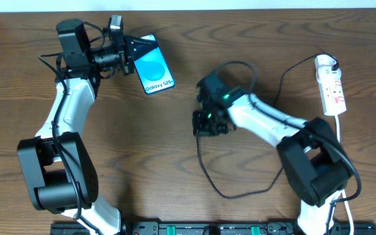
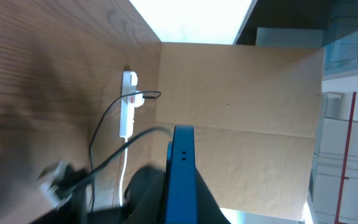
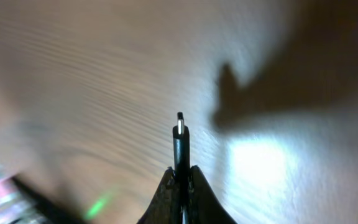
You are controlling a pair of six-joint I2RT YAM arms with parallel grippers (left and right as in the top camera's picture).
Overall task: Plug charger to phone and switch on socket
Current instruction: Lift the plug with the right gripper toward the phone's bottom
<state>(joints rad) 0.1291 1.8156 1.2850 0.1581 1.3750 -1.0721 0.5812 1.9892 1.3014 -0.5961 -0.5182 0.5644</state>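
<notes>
The phone (image 1: 154,66), its blue screen reading "Galaxy S25+", is held above the table at the upper left by my left gripper (image 1: 133,56), which is shut on its top end. In the left wrist view the phone (image 2: 182,174) shows edge-on between the dark fingers. My right gripper (image 1: 209,124) hovers mid-table, shut on the charger (image 1: 224,194) just behind its plug. The plug tip (image 3: 179,132) sticks straight out past the fingertips (image 3: 166,186). The thin black cable loops along the table toward the white adapter (image 1: 325,63) in the socket (image 1: 332,86) at the far right.
The socket (image 2: 128,104) also appears in the left wrist view, lying near a cardboard wall (image 2: 241,93) at the table's edge. The arm bases stand at the front left (image 1: 57,176) and front right (image 1: 315,163). A black rail (image 1: 207,228) runs along the front edge.
</notes>
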